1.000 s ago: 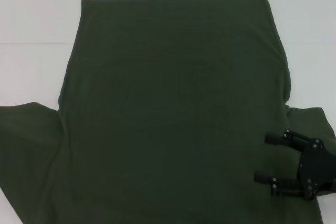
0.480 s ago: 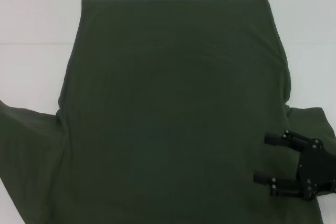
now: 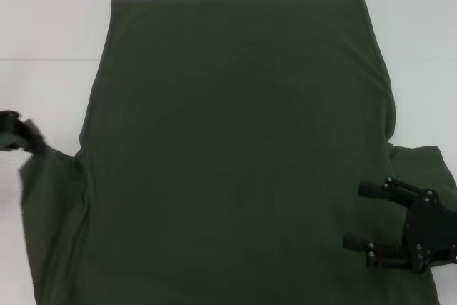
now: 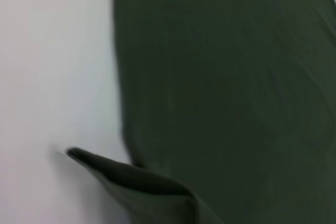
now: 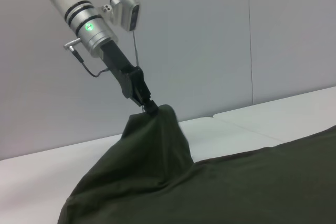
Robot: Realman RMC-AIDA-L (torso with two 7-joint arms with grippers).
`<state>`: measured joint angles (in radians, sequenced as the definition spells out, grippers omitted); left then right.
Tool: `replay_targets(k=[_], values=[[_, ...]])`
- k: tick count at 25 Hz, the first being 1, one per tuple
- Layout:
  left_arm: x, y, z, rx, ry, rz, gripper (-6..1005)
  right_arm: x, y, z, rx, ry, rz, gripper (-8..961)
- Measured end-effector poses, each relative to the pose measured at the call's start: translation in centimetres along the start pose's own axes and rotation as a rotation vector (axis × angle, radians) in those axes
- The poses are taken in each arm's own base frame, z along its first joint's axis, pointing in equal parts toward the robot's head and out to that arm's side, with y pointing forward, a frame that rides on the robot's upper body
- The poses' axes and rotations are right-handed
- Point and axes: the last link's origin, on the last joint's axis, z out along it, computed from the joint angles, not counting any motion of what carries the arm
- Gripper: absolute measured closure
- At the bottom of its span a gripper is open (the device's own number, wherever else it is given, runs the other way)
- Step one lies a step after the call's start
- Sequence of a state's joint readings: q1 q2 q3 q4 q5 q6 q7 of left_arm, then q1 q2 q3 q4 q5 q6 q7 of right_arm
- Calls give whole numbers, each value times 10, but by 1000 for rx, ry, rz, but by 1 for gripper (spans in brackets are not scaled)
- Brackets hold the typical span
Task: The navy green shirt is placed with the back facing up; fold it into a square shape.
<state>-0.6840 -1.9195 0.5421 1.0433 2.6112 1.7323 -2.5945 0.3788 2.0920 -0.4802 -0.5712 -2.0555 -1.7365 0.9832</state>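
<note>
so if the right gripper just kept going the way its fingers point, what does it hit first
Its open fingers point toward the robot's left, across the shirt. The right gripper already sits over the fabric, so only more shirt lies ahead. Its height above the cloth is unclear, so it may skim or drag it.

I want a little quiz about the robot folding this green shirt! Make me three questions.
1. True or false: the left gripper has lifted one sleeve of the navy green shirt off the table.
2. Which gripper hovers with open jaws over the shirt's other sleeve? A) left B) right
3. Fill in: the side of the shirt facing up shows no ____.

Key
1. True: the right wrist view shows the sleeve pulled up into a peak.
2. B, the right gripper.
3. Lettering.
</note>
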Motion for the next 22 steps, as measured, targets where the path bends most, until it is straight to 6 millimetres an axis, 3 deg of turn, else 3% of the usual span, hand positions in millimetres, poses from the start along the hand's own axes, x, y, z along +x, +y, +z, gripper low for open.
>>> replay_targets(k=[6, 11, 18, 22], values=[[-3, 31, 28, -61, -41, 65, 987, 0, 1, 1, -1, -2, 2, 12], [-12, 45, 48, -142, -31, 74, 986, 0, 1, 1, -1, -2, 4, 12], [-33, 40, 64, -277, -11, 11, 985, 0, 0, 1, -2, -2, 9, 11], [-43, 30, 69, -319, 3, -20, 913, 0, 0, 1, -3, -2, 11, 11]])
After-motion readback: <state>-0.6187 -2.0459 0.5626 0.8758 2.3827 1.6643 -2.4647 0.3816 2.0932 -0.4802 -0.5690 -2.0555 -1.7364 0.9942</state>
